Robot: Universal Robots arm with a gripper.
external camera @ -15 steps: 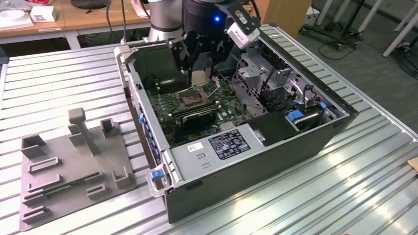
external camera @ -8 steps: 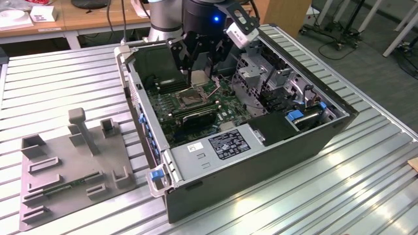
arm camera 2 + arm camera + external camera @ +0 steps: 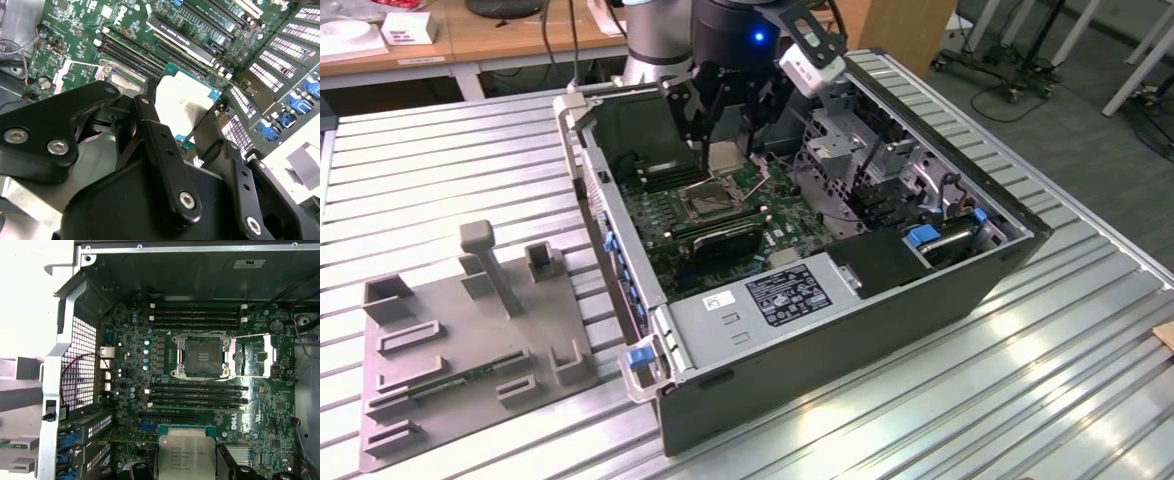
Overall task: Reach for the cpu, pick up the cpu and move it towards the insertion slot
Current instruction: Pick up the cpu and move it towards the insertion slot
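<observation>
Pincer (image 3: 187, 120): closed on the cpu (image 3: 186, 455), holding it by its edges.
Cpu: above the board, near the insertion slot (image 3: 202, 356), not over it.
Advice: keep chip level; align corners over socket.

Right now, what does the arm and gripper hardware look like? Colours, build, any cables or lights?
In the exterior view the arm has a silver-grey tube section and a black wrist housing with a small blue light. A white box-shaped unit is mounted beside the wrist, and dark cables run down behind the arm. In the second wrist view the gripper is matte black, built from flat jointed linkage bars held by silver screws and pins.
</observation>
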